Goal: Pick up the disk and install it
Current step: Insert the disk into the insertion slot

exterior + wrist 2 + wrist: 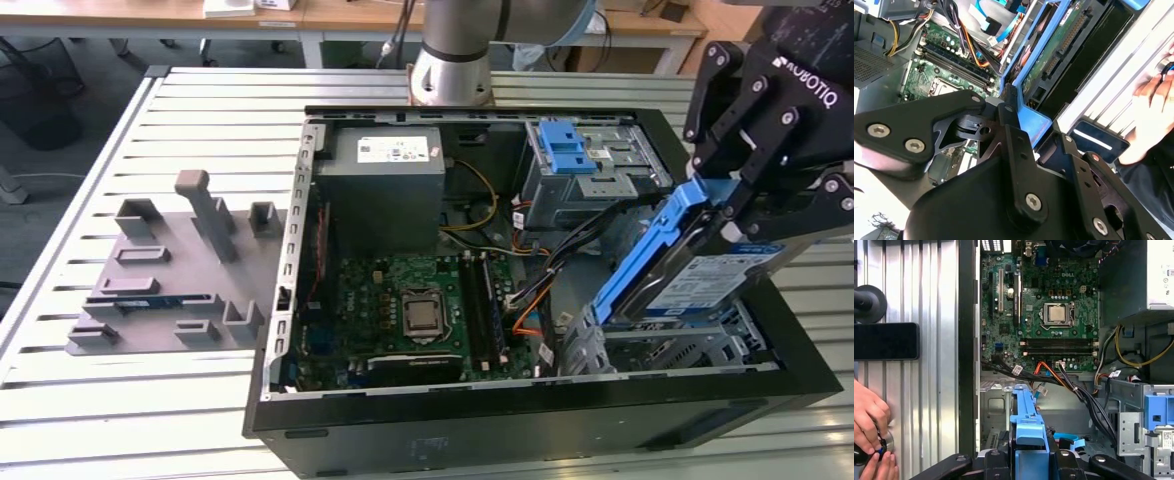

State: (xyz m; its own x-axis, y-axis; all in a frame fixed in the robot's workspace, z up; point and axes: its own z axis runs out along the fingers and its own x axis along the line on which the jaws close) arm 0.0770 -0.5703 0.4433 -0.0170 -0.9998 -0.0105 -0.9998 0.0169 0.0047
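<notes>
The pincer [727,205] is clamped on the disk [694,275] by its blue bracket, holding it tilted over the drive cage [667,350] at the exterior view's right end of the open case [467,430] on the slatted table [200,100]. In the first wrist view, a person's hands [869,422] hold a small round object beside the case.

The computer case [534,425] lies open on the table [120,410]. On the exterior view's left of it stands a holder block [174,290]. Inside the case, the motherboard [414,300] is near, the power supply box [387,175] is far behind it, and the drive cage [594,160] is far on the exterior view's right. The tool [721,215] holds the disk [701,285] tilted above the near right bay [667,350].
</notes>
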